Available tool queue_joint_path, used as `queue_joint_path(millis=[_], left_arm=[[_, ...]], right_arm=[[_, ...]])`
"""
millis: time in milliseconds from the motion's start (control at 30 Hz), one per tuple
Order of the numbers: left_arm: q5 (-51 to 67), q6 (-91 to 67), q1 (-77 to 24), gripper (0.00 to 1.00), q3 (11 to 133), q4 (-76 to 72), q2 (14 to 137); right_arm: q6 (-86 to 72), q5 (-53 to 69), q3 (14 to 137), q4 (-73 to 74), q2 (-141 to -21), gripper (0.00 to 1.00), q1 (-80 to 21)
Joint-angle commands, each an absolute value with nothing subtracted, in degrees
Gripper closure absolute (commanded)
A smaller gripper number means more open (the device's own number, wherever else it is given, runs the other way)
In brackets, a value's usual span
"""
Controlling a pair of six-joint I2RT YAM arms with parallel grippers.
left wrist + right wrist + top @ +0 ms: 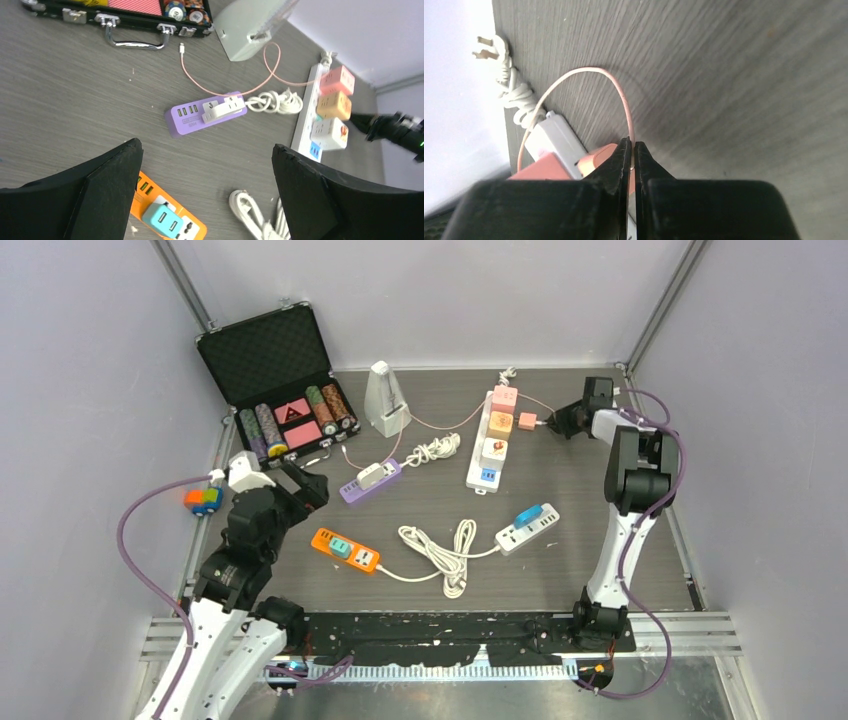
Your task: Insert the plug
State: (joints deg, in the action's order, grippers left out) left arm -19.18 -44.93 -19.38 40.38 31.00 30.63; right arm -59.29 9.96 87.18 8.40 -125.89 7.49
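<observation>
A small pink plug [527, 421] on a thin pink cable [589, 70] lies just right of the long white power strip [478, 465], level with its orange cube adapter [500, 423]. My right gripper [556, 423] is at the plug's right side. In the right wrist view the gripper [632, 145] is shut with the pink cable pinched between its tips, and the plug [596, 155] shows beside the left finger, close to the strip [556, 137]. My left gripper [300, 485] is open and empty over the near-left table, also seen in the left wrist view [207, 145].
A purple power strip [370, 480] lies mid-table, an orange strip [345, 550] with a teal adapter sits near my left gripper, and a small white strip [528, 527] carries a blue plug. There are coiled white cords [440, 550], a white metronome-shaped device [385, 400] and an open chip case [275, 370] at the back left.
</observation>
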Motion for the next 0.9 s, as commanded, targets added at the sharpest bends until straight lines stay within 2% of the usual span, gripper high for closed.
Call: queue_joint_path(millis=[0,233,467,733,867], left_arm=[[-10.86,-31.46,-19.13,0.0,42.88,26.51,30.83],[-0.36,-26.61,-19.16,0.0,44.21,27.26,32.98],[15.14,-23.51,-19.16,0.01,45.0,24.37,34.55],[31.03,-25.13,-19.44,0.04,43.44,15.02,35.84],[33.27,-24.9,-21.63,0.05,41.61,8.51,35.59]], right_arm=[[-53.87,5.33,83.95,5.37,-111.17,0.95,7.21],[-46.09,5.01,82.56,14.17,-97.23,0.94,6.97],[-38.43,8.87,76.57,18.32,-82.02,0.95,3.81],[-31.9,13.9,72.86,24.22,-68.9,0.94,-7.47],[-31.64,12.92,70.92,26.61,-63.87,0.95,-13.29]])
